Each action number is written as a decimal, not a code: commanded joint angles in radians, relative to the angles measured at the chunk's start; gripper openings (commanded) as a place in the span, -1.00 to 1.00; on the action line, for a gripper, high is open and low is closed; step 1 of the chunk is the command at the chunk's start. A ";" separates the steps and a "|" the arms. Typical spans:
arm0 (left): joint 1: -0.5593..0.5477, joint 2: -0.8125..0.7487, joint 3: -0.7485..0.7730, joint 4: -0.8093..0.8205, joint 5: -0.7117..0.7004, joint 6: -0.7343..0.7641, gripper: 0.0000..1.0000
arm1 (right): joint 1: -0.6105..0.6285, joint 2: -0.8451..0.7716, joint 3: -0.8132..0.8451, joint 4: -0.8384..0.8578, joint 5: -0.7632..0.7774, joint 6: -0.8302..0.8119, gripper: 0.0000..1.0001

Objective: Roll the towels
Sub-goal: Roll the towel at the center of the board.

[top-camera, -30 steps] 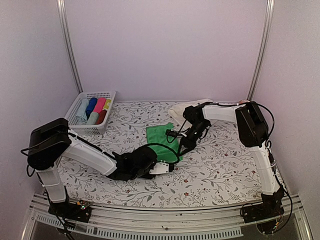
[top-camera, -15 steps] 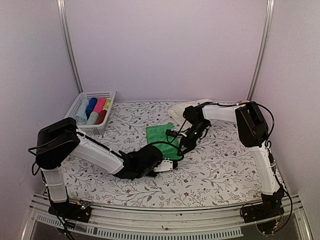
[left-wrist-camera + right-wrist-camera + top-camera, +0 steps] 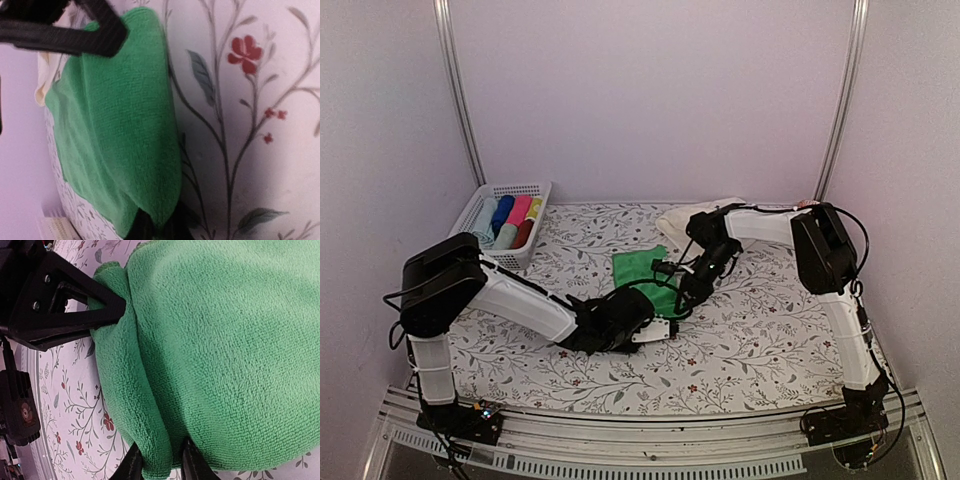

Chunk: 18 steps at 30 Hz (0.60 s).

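A bright green towel [image 3: 642,272] lies flat in the middle of the flowered table, and a cream-white towel [image 3: 692,216] lies crumpled behind it. My left gripper [image 3: 667,320] is at the green towel's near left corner. In the left wrist view the green towel [image 3: 120,125] runs down into my left gripper [image 3: 156,229], which is shut on that corner. My right gripper [image 3: 686,297] is on the same near edge. In the right wrist view a fold of the green towel [image 3: 210,340] fills my right gripper [image 3: 161,462], both fingers loosening around it.
A white basket [image 3: 516,187] at the back left holds several coloured rolls [image 3: 516,214]. The two grippers are close together at the towel's edge. The cream-white towel's edge [image 3: 42,92] shows past the green one. Cabinet walls close in three sides.
My left arm has slid right to the green towel's near corner and its gripper has closed on it. The right gripper has stayed in place on the towel's edge.
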 commanded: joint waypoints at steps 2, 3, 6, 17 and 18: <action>0.020 0.041 0.005 -0.243 0.143 -0.057 -1.00 | -0.029 -0.098 -0.060 0.064 0.108 -0.066 -0.28; 0.026 0.038 0.012 -0.260 0.155 -0.067 -1.00 | -0.036 -0.126 -0.078 0.077 0.112 -0.081 -0.17; 0.045 0.035 0.038 -0.303 0.193 -0.099 -1.00 | -0.061 -0.221 -0.171 0.137 0.142 -0.130 -0.04; 0.157 0.017 0.175 -0.500 0.504 -0.206 -1.00 | -0.076 -0.693 -0.774 0.701 0.098 -0.454 0.13; 0.170 0.017 0.184 -0.513 0.530 -0.212 -1.00 | -0.070 -0.721 -0.819 0.746 0.081 -0.482 0.13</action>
